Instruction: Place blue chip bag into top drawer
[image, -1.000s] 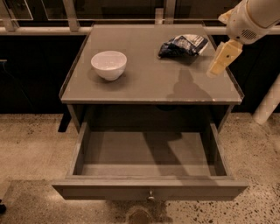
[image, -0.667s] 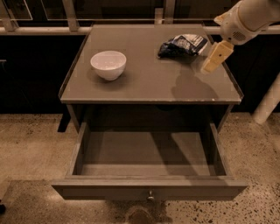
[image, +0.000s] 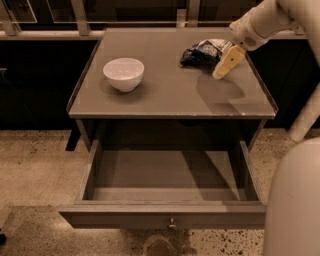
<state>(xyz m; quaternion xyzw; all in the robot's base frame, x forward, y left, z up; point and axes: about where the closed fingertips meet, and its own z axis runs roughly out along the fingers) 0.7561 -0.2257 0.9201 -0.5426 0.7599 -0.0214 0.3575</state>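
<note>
The blue chip bag (image: 202, 52) lies crumpled on the far right of the cabinet top, dark navy with white patches. My gripper (image: 225, 65) hangs just right of and slightly in front of the bag, its yellowish fingers pointing down and left over the tabletop, close to the bag's near edge. The top drawer (image: 167, 216) is pulled fully open below the tabletop, its inside bare, with a small round knob at the middle of its front panel.
A white bowl (image: 123, 73) stands on the left of the cabinet top (image: 170, 95). My white arm reaches in from the upper right, and part of my body fills the lower right corner. A railing runs behind the cabinet. Speckled floor lies around it.
My gripper has moved left and slightly down, closer to the chip bag. The bag, bowl and drawer have not moved.
</note>
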